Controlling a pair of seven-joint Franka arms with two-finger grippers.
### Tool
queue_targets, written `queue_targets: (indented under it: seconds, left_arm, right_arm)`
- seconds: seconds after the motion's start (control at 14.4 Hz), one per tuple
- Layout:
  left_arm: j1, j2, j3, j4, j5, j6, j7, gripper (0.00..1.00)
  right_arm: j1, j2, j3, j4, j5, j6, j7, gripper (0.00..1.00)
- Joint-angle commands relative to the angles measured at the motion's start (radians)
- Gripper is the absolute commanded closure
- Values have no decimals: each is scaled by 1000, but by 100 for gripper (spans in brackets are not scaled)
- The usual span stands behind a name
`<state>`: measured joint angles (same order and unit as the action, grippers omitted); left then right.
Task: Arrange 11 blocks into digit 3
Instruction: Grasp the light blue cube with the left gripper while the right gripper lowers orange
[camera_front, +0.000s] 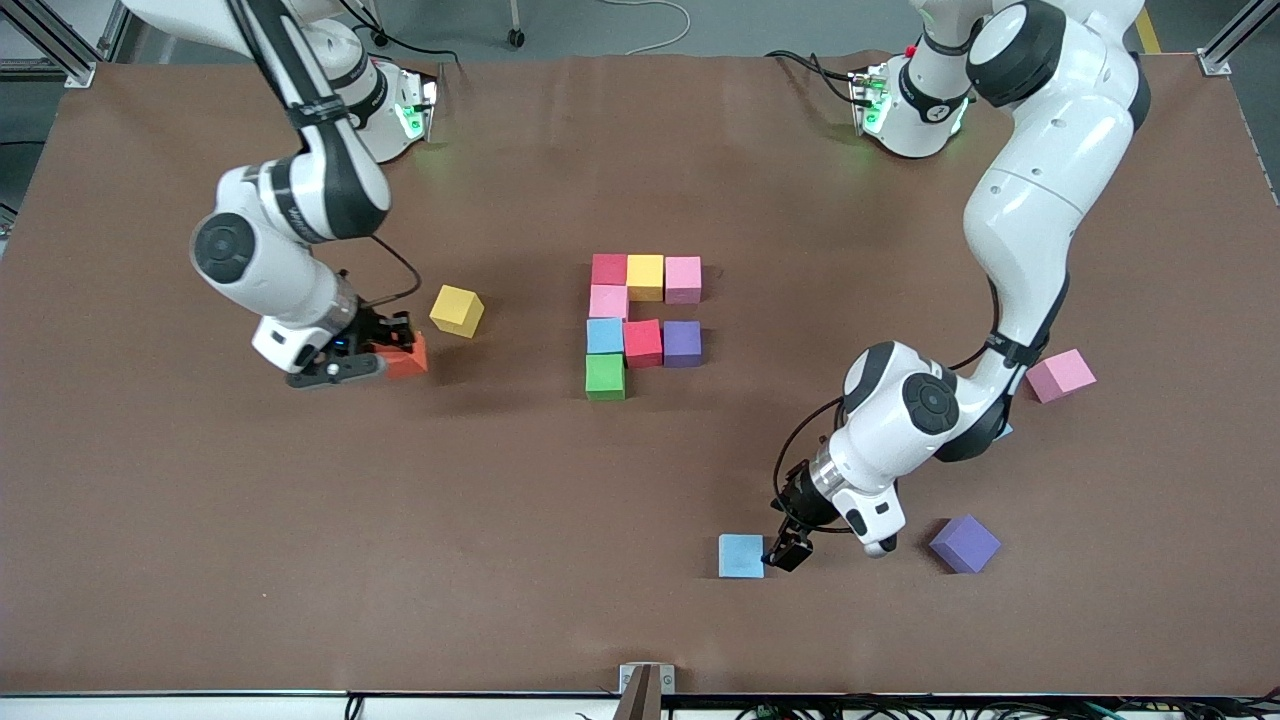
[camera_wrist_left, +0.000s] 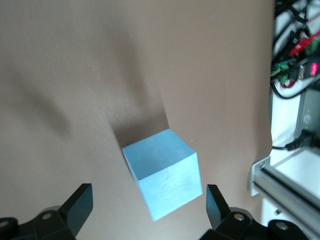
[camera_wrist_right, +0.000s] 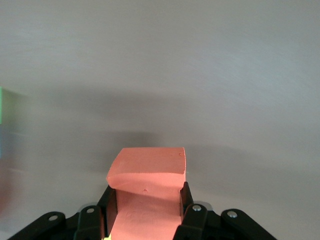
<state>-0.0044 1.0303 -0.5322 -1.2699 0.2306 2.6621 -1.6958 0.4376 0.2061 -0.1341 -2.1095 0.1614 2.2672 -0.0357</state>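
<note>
right gripper (camera_front: 385, 352) clamped on orange block (camera_wrist_right: 147, 192), high above table near yellow block (camera_front: 457, 310), right arm's end | left gripper (camera_wrist_left: 147, 210) fingers apart, just beside loose blue block (camera_front: 741, 556) near front camera | eight blocks (camera_front: 642, 322) clustered mid-table | purple block (camera_front: 965, 543), pink block (camera_front: 1060, 375) loose at left arm's end

Readable text: none in any view.
Blocks (camera_front: 645, 322): plain coloured faces, with no letters or numbers.
Table (camera_front: 300, 560): bare brown surface, unmarked.
Right arm (camera_front: 300, 215): a dark band carries a small pale marking, too small to read.
Left arm (camera_front: 1040, 190): white shells, no legible brand or label.
Arm bases: green lights glow there, but no signs or numbers can be read.
</note>
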Motion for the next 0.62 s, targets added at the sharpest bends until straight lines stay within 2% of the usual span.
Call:
queue_targets:
  seconds: [0.0,0.21,0.35,0.55]
  left_arm:
    - [-22,53,1,92,-134,2,-10,0]
    - [-26,114,-2,154,-148,2,-10,0]
    - [-68,160,0,216,-154,1,-11,0]
    - [-68,159,0,216,-157,-30,-11,0]
  right_arm:
    - [70,159,-9,251,18,-95,78,100]
    - [142,284,-9,458,20,-101,235,100]
    - [164,355,-7,551,24,-103,301,100]
    - [196,461,-7,704,82,-193,368,100]
